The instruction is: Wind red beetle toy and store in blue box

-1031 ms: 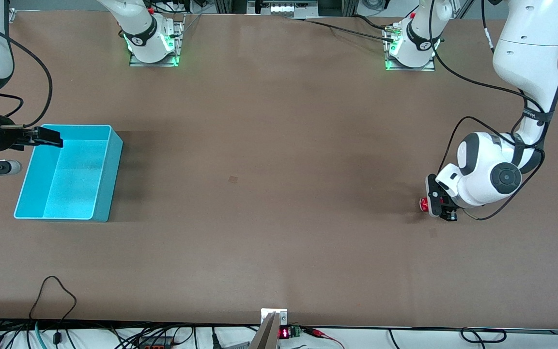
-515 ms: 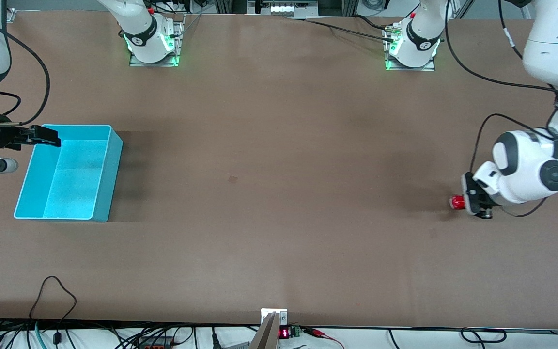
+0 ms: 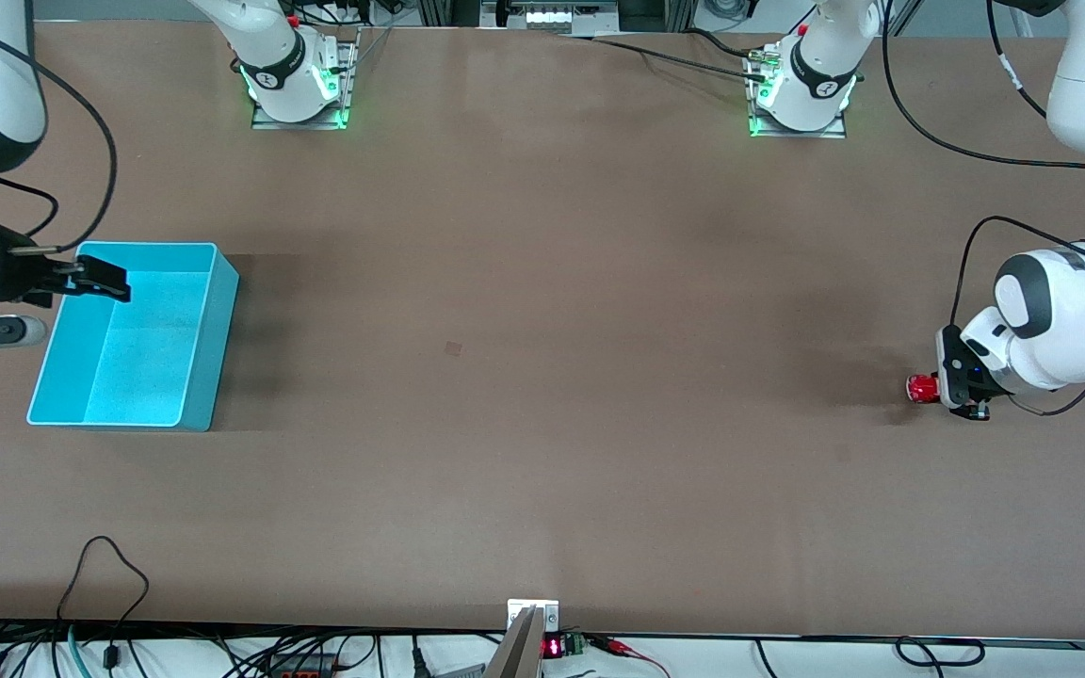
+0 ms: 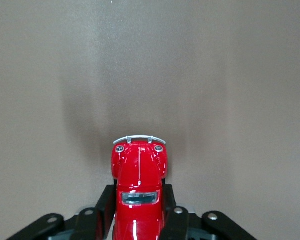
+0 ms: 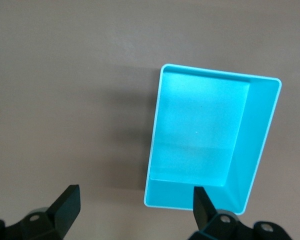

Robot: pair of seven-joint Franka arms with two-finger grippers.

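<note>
Brown worktop (image 3: 542, 377): your left gripper (image 3: 940, 388), fingers clamped on the red beetle toy (image 3: 922, 388), has dragged it back toward the left arm's edge, likely winding it. Your right gripper (image 3: 95, 275) waits, fingers apart, over the blue box (image 3: 213, 339) at the right arm's end.

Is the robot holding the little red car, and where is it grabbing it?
Yes. The left tool pinches the tiny glossy red beetle-shaped toy car by its two sides, toward its rear. The right tool, open over the light blue plastic box, holds nothing.
</note>
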